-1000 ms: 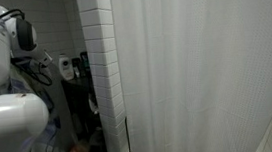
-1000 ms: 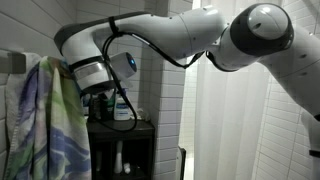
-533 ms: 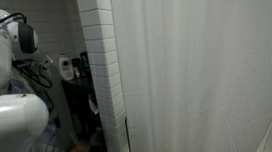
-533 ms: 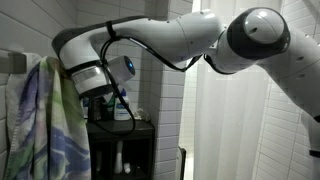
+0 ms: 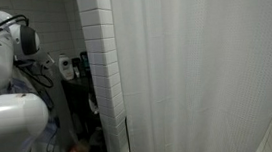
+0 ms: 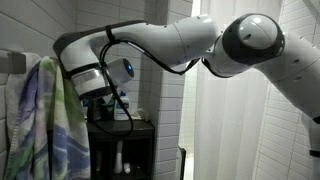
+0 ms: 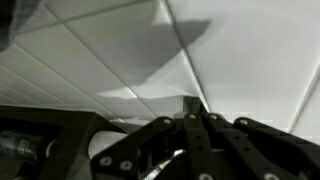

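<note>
My gripper (image 7: 192, 103) has its two fingers pressed together in the wrist view, with nothing visible between them, and points sideways at white wall tiles (image 7: 230, 50). In an exterior view the gripper (image 6: 98, 100) hangs under the white arm (image 6: 170, 40), right beside a green, blue and white patterned towel (image 6: 45, 120) that hangs on a rail at the left. Whether it touches the towel is hidden. A dark cabinet (image 6: 135, 150) with a white bottle (image 6: 122, 113) on top stands just below and behind the gripper.
A white shower curtain (image 5: 206, 69) fills most of an exterior view, next to a white tiled column (image 5: 100, 69). A dark shelf with small bottles (image 5: 67, 68) stands behind the column. The arm's white body (image 5: 5, 119) fills the left side.
The arm's wrist and elbow have shifted slightly down. The gripper has closed.
</note>
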`<act>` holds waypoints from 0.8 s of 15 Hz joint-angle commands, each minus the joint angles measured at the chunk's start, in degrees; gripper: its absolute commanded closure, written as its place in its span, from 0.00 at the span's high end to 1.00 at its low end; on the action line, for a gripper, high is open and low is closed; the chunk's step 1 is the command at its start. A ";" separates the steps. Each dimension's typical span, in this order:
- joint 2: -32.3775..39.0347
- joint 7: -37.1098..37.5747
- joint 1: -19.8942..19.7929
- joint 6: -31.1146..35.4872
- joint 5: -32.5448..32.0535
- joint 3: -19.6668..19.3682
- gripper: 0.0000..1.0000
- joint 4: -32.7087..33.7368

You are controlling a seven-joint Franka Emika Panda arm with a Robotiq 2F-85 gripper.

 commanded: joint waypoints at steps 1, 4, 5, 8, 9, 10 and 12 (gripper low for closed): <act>2.68 1.49 0.07 0.94 -0.91 -0.02 0.00 3.65; 2.77 1.88 0.03 1.75 -0.50 -0.06 0.00 3.56; 2.70 2.29 -0.28 1.92 -0.05 -0.03 0.00 3.35; 2.50 3.12 -1.27 2.67 0.55 -0.21 0.00 2.73; 2.54 3.41 -1.91 2.71 0.83 -0.28 0.00 2.47; 2.71 3.65 -2.52 2.84 0.98 -0.35 0.00 2.35; 3.55 3.75 -3.92 2.84 0.80 -0.50 0.00 2.62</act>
